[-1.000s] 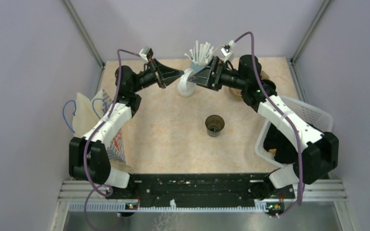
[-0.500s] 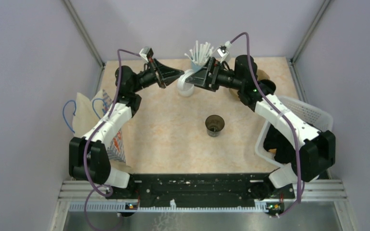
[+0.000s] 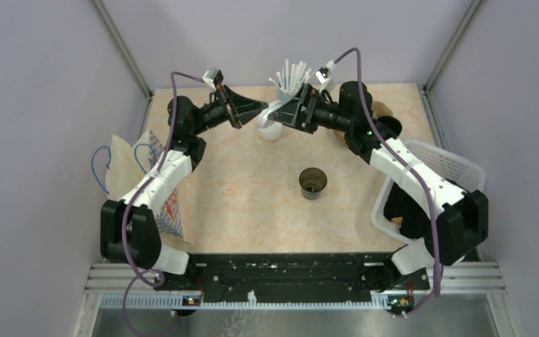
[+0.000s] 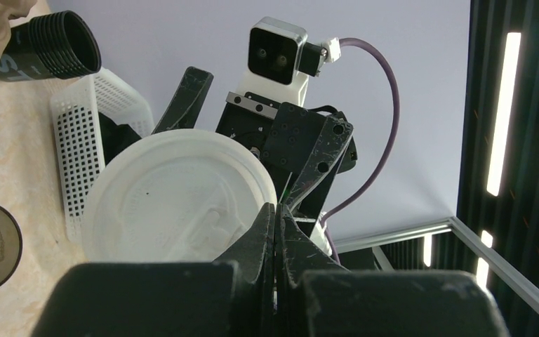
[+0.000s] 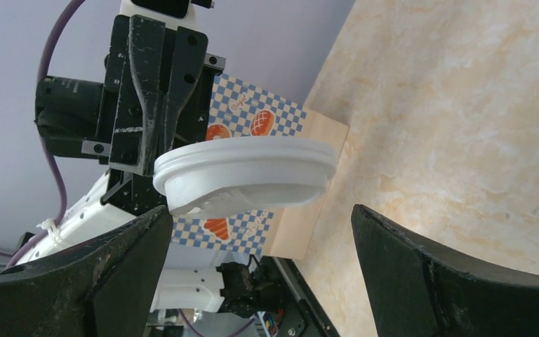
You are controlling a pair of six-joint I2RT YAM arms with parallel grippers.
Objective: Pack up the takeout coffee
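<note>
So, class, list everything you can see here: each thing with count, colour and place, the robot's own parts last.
coffee cup: one, dark brown, upright, centre
lid: one, white, held above the far side
cup of straws: one, light blue with white straws, far edge
basket: one, white, right side
paper bag: one, beige with blue checks, left side
ribbed cup: one, black, upright near the basket
left gripper: one, black, jaws shut on the lid
right gripper: one, black, jaws open, facing the lid

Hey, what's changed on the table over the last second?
The right gripper has edged leftward in the top view, closer to the white lid, its fingers open. The left gripper keeps its pinch on the lid's rim, unmoved. The dark cup, straw cup and basket stayed put.
</note>
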